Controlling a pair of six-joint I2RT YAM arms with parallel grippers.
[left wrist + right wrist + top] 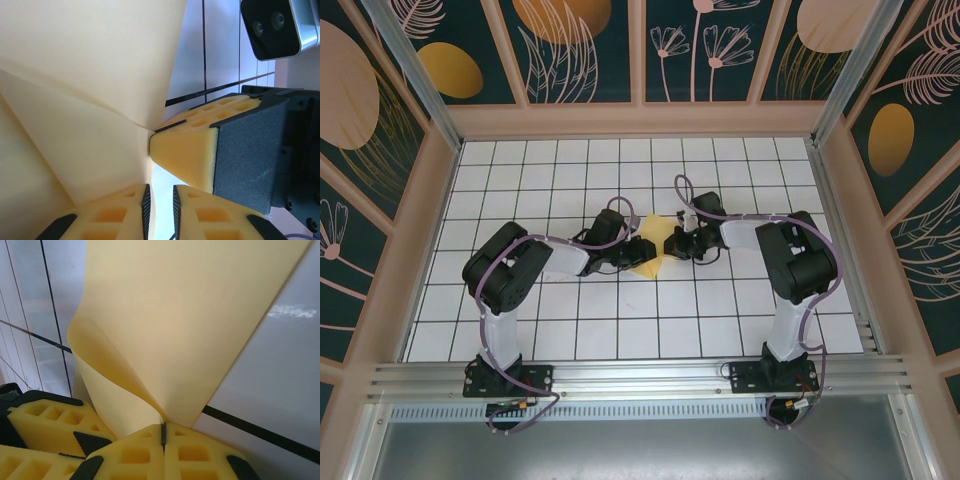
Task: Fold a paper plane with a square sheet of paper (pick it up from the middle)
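Note:
The yellow paper sheet (pixel 650 265) is lifted and bent between the two grippers at the middle of the table. My right gripper (pixel 163 429) is shut on a folded corner of the sheet (pixel 175 315), which curls up and away from its fingers. In the left wrist view the sheet (pixel 90 75) shows a crease running to the right gripper's yellow fingertip (pixel 185 160). My left gripper (pixel 161 192) stands with a narrow gap between its pads; the paper's edge lies along the inside of its left finger. The two grippers nearly touch, the left gripper (pixel 645 250) beside the right gripper (pixel 670 243).
The white grid table (pixel 620 320) is walled by dark panels with orange ovals (pixel 450 70). Both arms reach inward from their bases at the near edge. The left gripper's fingers (pixel 45 420) show at the lower left of the right wrist view.

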